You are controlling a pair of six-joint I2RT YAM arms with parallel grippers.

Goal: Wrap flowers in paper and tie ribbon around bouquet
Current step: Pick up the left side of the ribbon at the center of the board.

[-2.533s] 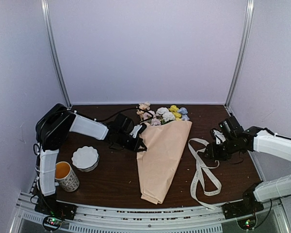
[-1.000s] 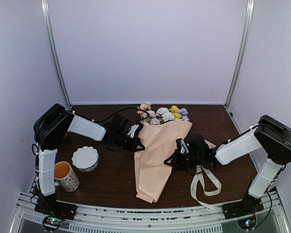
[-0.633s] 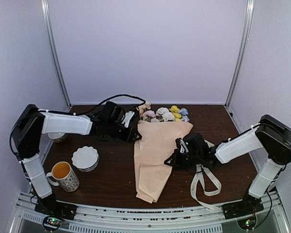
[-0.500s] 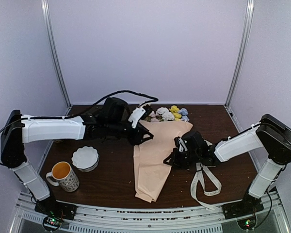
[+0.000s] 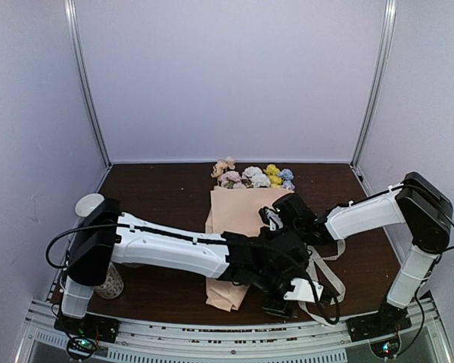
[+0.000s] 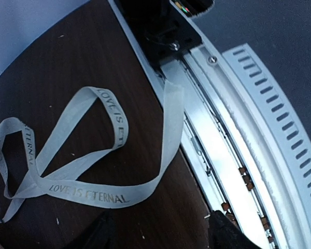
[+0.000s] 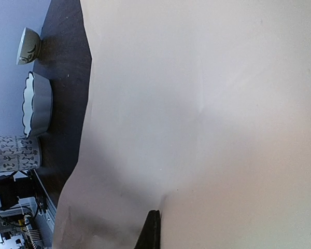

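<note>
Top view. The bouquet (image 5: 238,215) lies on the table (image 5: 159,189). Its flowers (image 5: 253,175) are at the far end and its narrow foot points to the near edge. The left arm reaches across the bouquet's lower half. The left end effector (image 5: 278,306) sits just right of the foot, over the near loops of the ribbon (image 5: 329,281). The ribbon is right of the bouquet and close beside it. The right end effector (image 5: 272,221) is at the bouquet's right flank, on the paper (image 5: 231,227). A mug (image 5: 110,286) and a small cup (image 5: 87,204) stand well left of the bouquet.

Left wrist view. The left end effector (image 6: 160,236) is open, fingers apart, with nothing between them. The ribbon (image 6: 93,193) is loosely looped on the table (image 6: 52,67). "LOVE IS ETERNAL" is legible on it, and one end trails over the front rail (image 6: 223,129). The bouquet is not in this view.

Right wrist view. Peach paper (image 7: 207,104) fills most of the picture. The right end effector (image 7: 153,231) is closed to a single dark sliver against the paper. Cannot tell whether any paper is pinched. Beyond the bouquet's edge stand a scalloped bowl (image 7: 36,104), the small cup (image 7: 28,46) and the mug (image 7: 18,153).
</note>
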